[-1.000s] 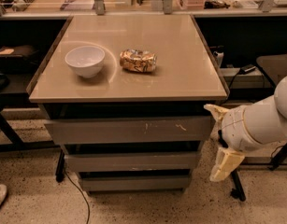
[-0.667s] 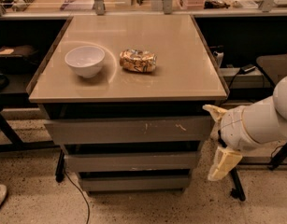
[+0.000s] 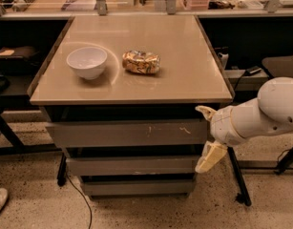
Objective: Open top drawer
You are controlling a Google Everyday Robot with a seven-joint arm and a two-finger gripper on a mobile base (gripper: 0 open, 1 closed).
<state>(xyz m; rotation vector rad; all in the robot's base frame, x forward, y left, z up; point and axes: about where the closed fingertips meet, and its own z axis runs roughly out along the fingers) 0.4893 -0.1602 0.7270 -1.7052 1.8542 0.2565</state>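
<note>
The top drawer (image 3: 122,134) is the widest grey front just under the table top, with small white scratches right of centre. It looks pushed in, and its interior is hidden. My gripper (image 3: 206,136) is at the drawer's right end, its white arm coming in from the right. It is open: one cream finger (image 3: 204,111) points up near the drawer's top right corner, and the other finger (image 3: 209,158) hangs down by the middle drawer's right end. It holds nothing.
Two narrower grey drawer fronts (image 3: 131,166) sit below the top one. On the tan table top (image 3: 184,75) are a white bowl (image 3: 87,62) and a patterned can. A black stand leg (image 3: 237,175) is at the right and a cable (image 3: 81,199) lies on the floor.
My gripper has shifted a little to the left, closer to the right end of the drawers. Nothing else has moved.
</note>
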